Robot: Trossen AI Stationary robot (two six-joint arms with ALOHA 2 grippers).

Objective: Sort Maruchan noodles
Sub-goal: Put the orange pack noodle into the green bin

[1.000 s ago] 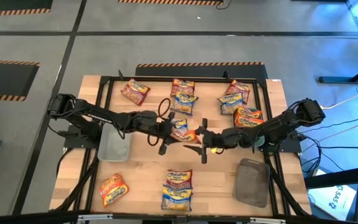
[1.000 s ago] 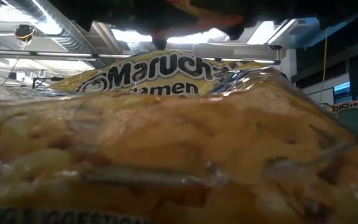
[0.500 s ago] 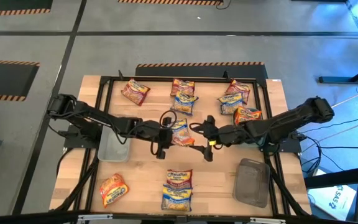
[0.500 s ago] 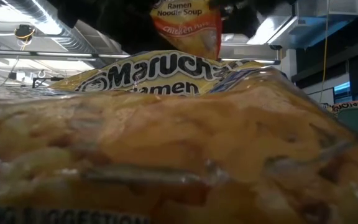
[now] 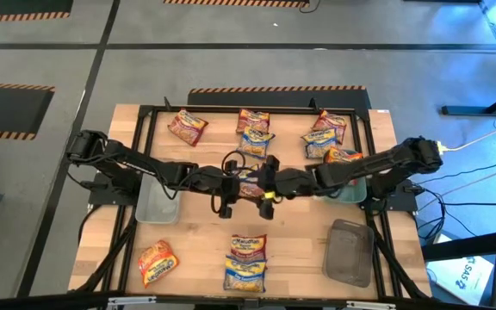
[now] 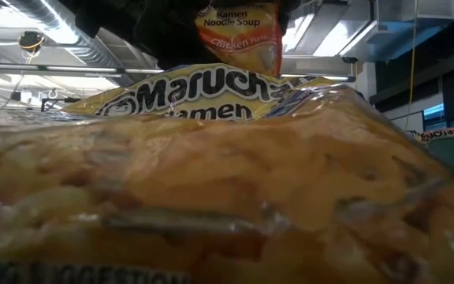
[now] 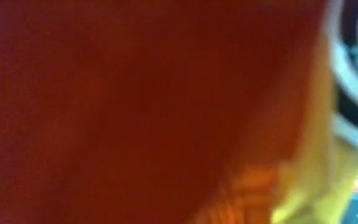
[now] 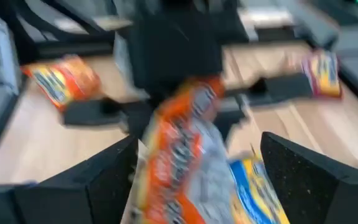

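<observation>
The orange chicken-flavour packet [image 5: 250, 182] hung in the air over the middle of the desk [image 5: 196, 241], dangling upright in the low view with its label readable. Half a second before, the right claw [image 5: 267, 183] had stood just off to the packet's right with its fingers apart; by now it had slid in along the desk until it sat hard against the packet's right edge. A second back it was the left claw that seemed to carry the packet, so to my eye this looked like a hand-over being worked out between the two arms.

The left claw [image 5: 228, 184] was clamped on the packet's left side (its wrist camera was filled with blurred orange wrapper). The right claw was spread wide, one dark finger [image 8: 303, 177] to either side of the packet, not pinching it as far as I could tell.

Around them, other packets lay scattered along the far edge, with a stack [image 5: 245, 262] near the front and a lone orange one [image 5: 158, 262] at the front left.
</observation>
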